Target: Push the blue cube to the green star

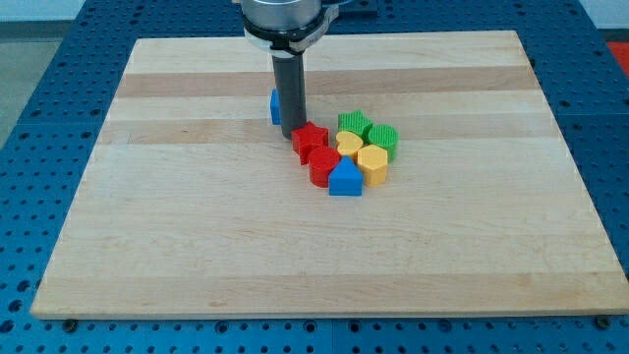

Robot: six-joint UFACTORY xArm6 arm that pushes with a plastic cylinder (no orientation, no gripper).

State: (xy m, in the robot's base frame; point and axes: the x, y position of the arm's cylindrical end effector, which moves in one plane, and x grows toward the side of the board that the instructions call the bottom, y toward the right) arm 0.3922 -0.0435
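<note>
My tip [293, 134] sits just above centre of frame on the wooden surface [197, 226], w/ the blue cube [276, 106] right behind the rod, mostly hidden, only its left edge showing. No claw here, just a bare rod. Tip touches or nearly touches the red star [310, 139]. Green star [353, 125] lies right of that, in a tight cluster w/ green cylinder [383, 140], yellow heart [349, 146], yellow block [373, 164], a 2nd red block [323, 166] & blue block [345, 179].

My tip [292, 135] down, rod upright
</note>
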